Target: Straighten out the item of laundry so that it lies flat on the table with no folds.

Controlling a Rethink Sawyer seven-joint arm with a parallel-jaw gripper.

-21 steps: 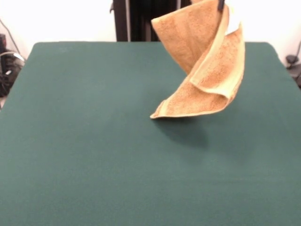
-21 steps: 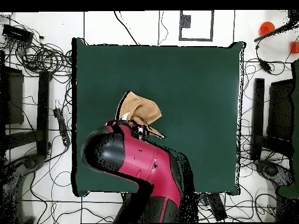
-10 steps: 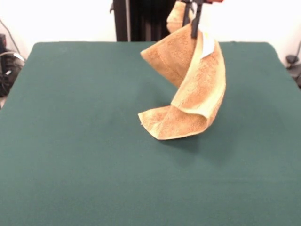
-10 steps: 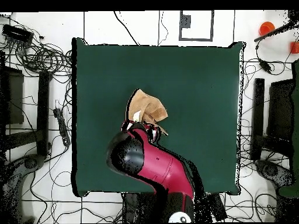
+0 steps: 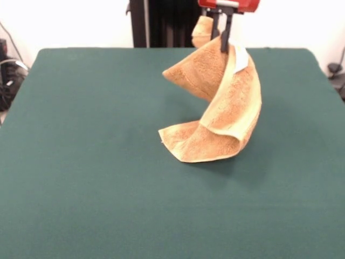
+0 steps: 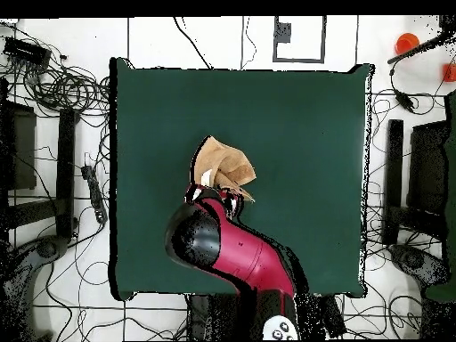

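Gripper (image 5: 224,39), partly cut off above, pinches a twisted tan towel (image 5: 215,116); its lower fold rests on the green table (image 5: 86,162). Cables (image 6: 53,85) surround the table.

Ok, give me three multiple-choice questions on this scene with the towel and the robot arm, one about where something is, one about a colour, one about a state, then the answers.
1. Where is the small golden-tan terry-cloth towel?
A. Flat at a table corner
B. Hanging from the gripper, lower end on the table
C. On the floor

2. What colour is the large felt-like table?
A. Dark green
B. White
C. Red

3. What state is the black-fingered gripper in?
A. Open above the towel
B. Shut on the towel's top edge
C. Resting on the table

Answers:
1 B, the towel rises twisted from the table to the gripper.
2 A, both views show a dark green top.
3 B, the fingers pinch the cloth near its white label.
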